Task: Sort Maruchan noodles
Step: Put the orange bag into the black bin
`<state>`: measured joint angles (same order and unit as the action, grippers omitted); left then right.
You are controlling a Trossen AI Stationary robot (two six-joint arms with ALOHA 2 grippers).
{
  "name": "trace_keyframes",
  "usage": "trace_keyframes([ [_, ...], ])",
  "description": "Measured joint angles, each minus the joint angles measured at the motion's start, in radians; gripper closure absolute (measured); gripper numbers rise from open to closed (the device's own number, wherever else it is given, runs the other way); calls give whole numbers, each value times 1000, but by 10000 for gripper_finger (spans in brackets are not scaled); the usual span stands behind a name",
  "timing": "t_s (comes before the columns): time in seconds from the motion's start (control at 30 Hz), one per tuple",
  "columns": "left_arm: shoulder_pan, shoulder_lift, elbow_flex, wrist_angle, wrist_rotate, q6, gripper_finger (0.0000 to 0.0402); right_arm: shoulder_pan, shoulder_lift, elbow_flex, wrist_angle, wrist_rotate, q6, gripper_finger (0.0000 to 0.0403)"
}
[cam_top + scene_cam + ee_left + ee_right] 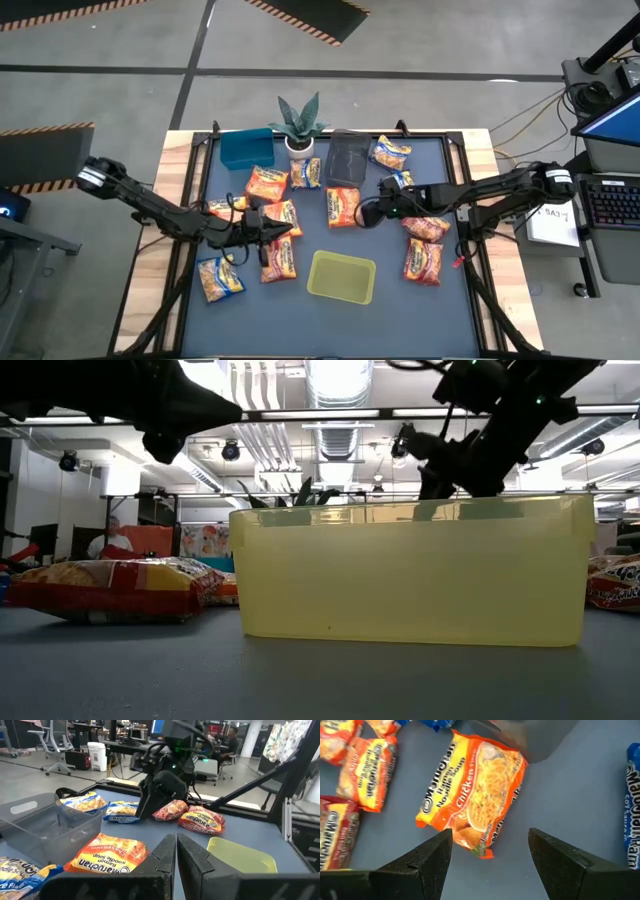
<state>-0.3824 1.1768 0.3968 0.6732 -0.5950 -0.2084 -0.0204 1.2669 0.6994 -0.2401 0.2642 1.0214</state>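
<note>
Hardly begun: the right claw [490, 851] hangs spread wide, an orange packet [472, 795] just beneath, ungrasped; the yellow bin [341, 277] looks empty (left claw [176, 857] clenched, idle).

The orange Chicken noodle packet [472, 792] is glossy, crinkled plastic film. The yellow-green bin [410, 572] is smooth translucent plastic, the dark clear bin [345, 158] likewise. The table mat [390, 300] looks matt grey-blue, edged by pale bare wood [172, 160].

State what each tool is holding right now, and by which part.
Nothing is held. The left tool is shut and empty; the right tool is open above an orange chicken packet, not touching it.
</note>
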Motion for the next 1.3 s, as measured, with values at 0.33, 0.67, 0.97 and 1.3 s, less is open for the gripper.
trace_keyframes([
  [0.33, 0, 95, 55, -1, 0, 17, 402, 0, 126, 0, 31, -10, -15, 154],
  [0.67, 1, 199, 109, -4, -13, 43, 402, 0, 160, 1, 127, -2, -54, 154],
  [0.97, 1, 288, 163, -1, -61, 44, 402, 3, 189, 1, 225, 23, -83, 154],
  [1.3, 2, 309, 166, -2, -75, 42, 402, 3, 242, 0, 256, 22, -82, 154],
])
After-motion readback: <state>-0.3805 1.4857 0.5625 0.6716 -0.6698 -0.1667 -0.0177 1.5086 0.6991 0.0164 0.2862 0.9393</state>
